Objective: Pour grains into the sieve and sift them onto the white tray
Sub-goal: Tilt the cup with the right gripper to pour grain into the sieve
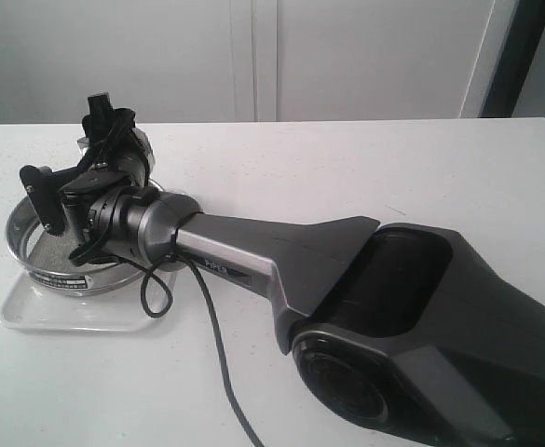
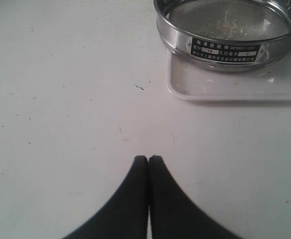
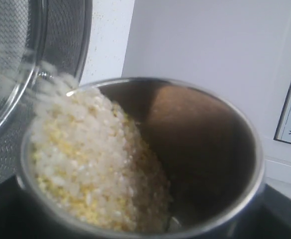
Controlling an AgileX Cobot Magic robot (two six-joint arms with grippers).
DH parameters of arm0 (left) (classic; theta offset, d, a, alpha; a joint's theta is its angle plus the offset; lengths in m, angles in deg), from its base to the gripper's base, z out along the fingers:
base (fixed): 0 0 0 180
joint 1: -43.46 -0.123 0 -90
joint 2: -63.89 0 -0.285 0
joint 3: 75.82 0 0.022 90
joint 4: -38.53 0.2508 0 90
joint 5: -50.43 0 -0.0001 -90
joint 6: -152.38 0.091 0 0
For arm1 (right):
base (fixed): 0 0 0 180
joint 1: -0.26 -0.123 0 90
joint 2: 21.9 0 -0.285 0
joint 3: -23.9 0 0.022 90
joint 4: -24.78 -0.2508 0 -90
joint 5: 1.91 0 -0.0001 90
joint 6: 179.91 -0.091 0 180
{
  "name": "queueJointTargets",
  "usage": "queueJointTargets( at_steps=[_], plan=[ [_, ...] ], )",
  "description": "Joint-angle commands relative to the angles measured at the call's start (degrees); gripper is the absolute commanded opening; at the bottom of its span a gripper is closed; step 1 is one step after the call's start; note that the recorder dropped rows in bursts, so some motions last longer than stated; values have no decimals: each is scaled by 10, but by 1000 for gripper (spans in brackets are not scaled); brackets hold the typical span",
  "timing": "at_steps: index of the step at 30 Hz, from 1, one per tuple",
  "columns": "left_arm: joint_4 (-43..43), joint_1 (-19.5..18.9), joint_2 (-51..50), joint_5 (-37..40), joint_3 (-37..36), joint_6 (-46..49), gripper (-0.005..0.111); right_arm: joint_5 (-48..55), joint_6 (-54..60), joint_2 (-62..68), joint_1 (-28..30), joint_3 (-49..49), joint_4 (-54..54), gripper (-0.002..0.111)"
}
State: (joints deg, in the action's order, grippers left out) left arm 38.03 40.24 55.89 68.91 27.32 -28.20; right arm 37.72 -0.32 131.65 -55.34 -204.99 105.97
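Note:
The steel-rimmed sieve (image 1: 30, 244) stands on the white tray (image 1: 62, 317) at the table's left. My right gripper (image 1: 76, 163) reaches across over it, shut on a small steel cup (image 3: 220, 149) that is tilted toward the sieve (image 3: 11, 59). Yellow and whitish grains (image 3: 85, 159) fill the cup's low side and spill over its lip onto the mesh. The left wrist view shows a few grains (image 2: 226, 27) lying in the sieve (image 2: 225, 52), which rests on the tray (image 2: 220, 89). My left gripper (image 2: 148, 159) is shut and empty over bare table, short of the tray.
The right arm's dark body (image 1: 393, 307) lies across the table's front right, and its black cable (image 1: 221, 363) trails down toward the front edge. A white wall of cabinet doors (image 1: 263, 56) stands behind the table.

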Motion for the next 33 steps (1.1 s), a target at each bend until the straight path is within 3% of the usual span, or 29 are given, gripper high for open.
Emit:
queueJointTargets(
  at_steps=[1, 33],
  plan=[
    [-3, -2, 2, 6, -4, -3, 0, 12, 4, -3, 2, -6, 8, 0],
    [-3, -2, 2, 6, -4, -3, 0, -28, 139, -3, 2, -4, -6, 0]
  ],
)
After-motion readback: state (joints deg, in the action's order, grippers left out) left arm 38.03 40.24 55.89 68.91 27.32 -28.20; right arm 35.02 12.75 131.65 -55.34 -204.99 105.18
